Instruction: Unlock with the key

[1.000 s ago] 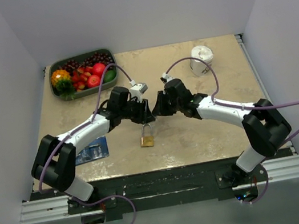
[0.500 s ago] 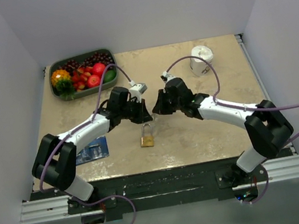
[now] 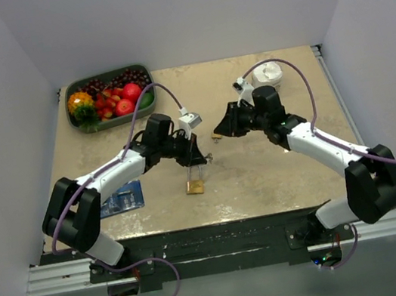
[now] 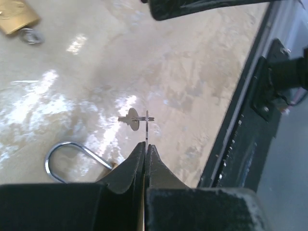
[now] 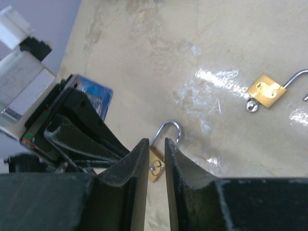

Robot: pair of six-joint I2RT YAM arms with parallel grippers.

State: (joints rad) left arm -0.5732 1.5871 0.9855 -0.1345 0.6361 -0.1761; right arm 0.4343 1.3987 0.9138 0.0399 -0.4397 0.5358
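With the left claw (image 4: 145, 147) clamped on the key (image 4: 146, 131) just beside the padlock (image 3: 195, 186), its tip should enter that padlock squarely, while the right claw (image 5: 156, 143) stands slightly apart, empty.

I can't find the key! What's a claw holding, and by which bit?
The left gripper pinches the key by its near edge, bow or ring unclear; the right gripper looks empty.

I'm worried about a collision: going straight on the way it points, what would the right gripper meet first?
Probably the left gripper just ahead of the right gripper, else the table; depth is unclear.
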